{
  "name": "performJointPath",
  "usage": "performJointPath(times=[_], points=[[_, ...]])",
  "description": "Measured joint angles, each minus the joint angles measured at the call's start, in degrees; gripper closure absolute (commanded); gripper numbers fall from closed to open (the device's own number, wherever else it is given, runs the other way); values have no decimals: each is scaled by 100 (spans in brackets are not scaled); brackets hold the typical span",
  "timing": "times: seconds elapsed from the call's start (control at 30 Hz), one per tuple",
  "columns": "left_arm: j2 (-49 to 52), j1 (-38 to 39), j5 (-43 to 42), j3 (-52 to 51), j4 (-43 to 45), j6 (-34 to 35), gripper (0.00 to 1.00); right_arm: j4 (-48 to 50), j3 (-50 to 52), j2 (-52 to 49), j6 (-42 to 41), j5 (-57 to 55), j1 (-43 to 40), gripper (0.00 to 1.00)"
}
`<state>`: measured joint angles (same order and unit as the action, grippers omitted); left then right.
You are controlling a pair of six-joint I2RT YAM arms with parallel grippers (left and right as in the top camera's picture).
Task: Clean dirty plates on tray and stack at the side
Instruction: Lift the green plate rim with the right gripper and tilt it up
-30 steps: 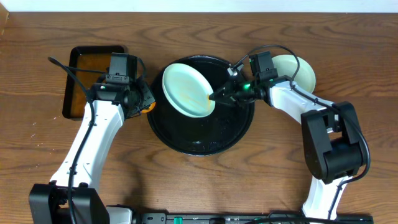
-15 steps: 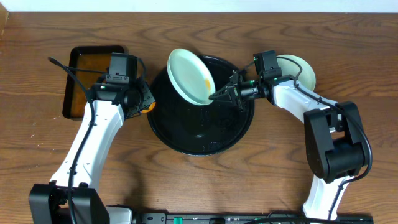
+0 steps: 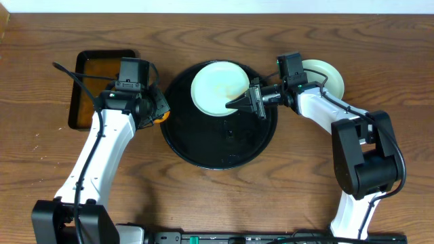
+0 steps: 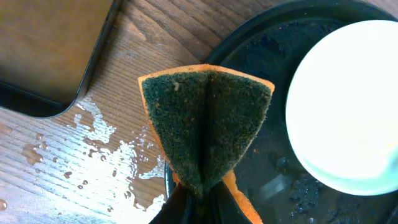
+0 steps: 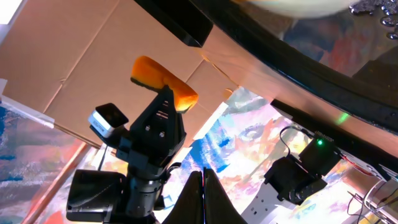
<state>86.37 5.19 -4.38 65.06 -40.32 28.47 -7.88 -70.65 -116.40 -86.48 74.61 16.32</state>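
Observation:
A pale mint plate (image 3: 217, 87) lies flat on the back part of the round black tray (image 3: 217, 146), with only a faint yellowish trace on it. My right gripper (image 3: 237, 104) is at the plate's right front rim, fingers shut (image 5: 203, 171) with nothing between them. The plate's edge shows at the top of the right wrist view (image 5: 292, 5). My left gripper (image 3: 161, 112) is by the tray's left rim, shut on an orange sponge (image 4: 205, 124) with its dark green side showing. The plate (image 4: 348, 106) and wet tray (image 4: 280, 180) lie to the sponge's right. More plates (image 3: 327, 76) are stacked right of the tray.
A rectangular black tray (image 3: 95, 85) with brownish liquid stands at the left, its corner in the left wrist view (image 4: 43, 56). Water drops (image 4: 93, 149) wet the wooden table between it and the round tray.
The plate stood tilted on edge against my right gripper. It has dropped flat onto the tray's back part. My left arm and sponge have not moved.

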Motion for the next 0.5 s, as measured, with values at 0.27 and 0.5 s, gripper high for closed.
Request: performJointPath(times=[0.27, 0.5], points=[[0, 0, 0, 0, -20, 0, 93, 1222, 35, 0, 634, -284, 0, 99], [0, 0, 4, -2, -22, 0, 92, 2430, 20, 251, 1878, -354, 4, 96]])
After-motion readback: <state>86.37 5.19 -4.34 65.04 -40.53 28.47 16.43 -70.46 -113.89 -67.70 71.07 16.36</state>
